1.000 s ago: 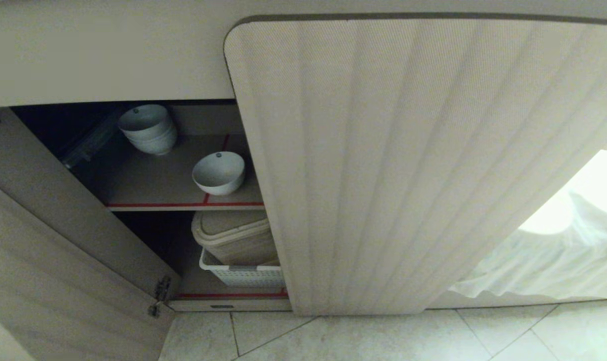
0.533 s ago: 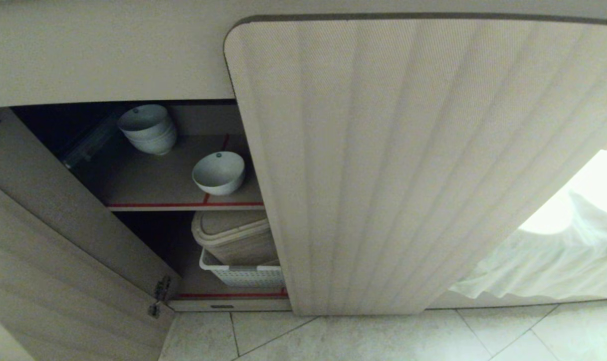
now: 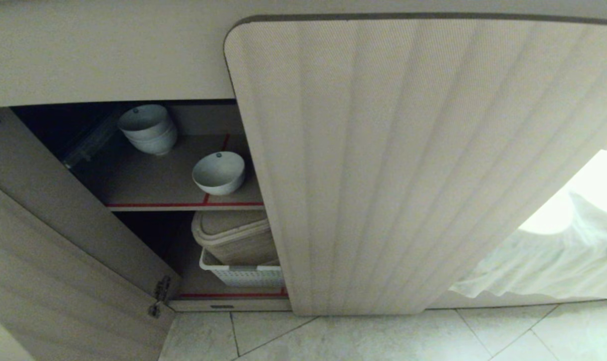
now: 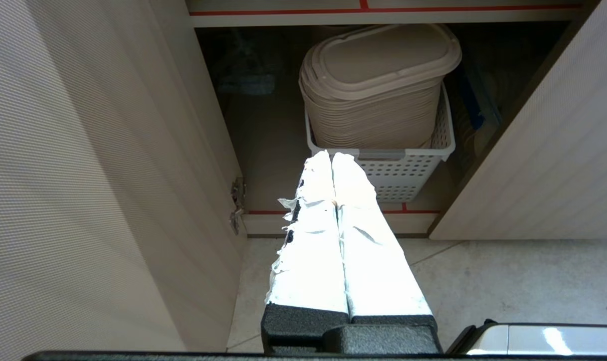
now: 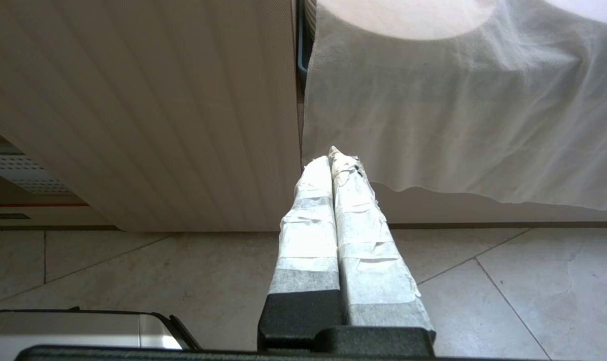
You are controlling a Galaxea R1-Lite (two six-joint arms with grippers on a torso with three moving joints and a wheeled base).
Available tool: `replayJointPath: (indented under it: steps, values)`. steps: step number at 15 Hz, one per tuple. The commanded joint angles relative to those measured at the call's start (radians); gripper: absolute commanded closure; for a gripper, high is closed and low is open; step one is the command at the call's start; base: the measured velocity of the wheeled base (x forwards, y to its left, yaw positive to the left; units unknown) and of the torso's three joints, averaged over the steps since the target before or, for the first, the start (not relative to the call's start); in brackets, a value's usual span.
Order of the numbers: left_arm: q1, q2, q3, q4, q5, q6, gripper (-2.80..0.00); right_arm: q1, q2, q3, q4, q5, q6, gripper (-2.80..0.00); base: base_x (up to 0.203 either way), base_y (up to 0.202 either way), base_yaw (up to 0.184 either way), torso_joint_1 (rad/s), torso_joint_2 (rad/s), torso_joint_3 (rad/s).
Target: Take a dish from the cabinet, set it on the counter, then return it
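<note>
Your dish (image 3: 218, 172) sat alone at the cabinet (image 3: 408, 165) shelf's front edge while both the left claw (image 4: 332, 158) and right claw (image 5: 330, 156) hung closed, so you'd have wanted to open wide before reaching in.

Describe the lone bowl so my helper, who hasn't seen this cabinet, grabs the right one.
Look into the open cabinet at its upper shelf, the one edged in red tape. The bowl sits near the front edge, beside the open right-hand door. It stands alone, unlike the stack of bowls further back.
</note>
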Motion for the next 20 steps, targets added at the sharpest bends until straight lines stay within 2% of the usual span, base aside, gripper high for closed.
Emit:
replayJointPath:
  steps: [1, 20]
  values:
    - [0.0, 0.0, 0.0, 0.0, 0.0, 0.0, 0.0, 0.0, 0.0, 0.0, 0.0, 0.0, 0.001, 0.0, 0.0, 0.0, 0.0, 0.0, 0.0, 0.0]
    - [0.0, 0.0, 0.0, 0.0, 0.0, 0.0, 0.0, 0.001, 0.001, 0.0, 0.0, 0.0, 0.0, 0.0, 0.0, 0.0, 0.0, 0.0, 0.0, 0.0]
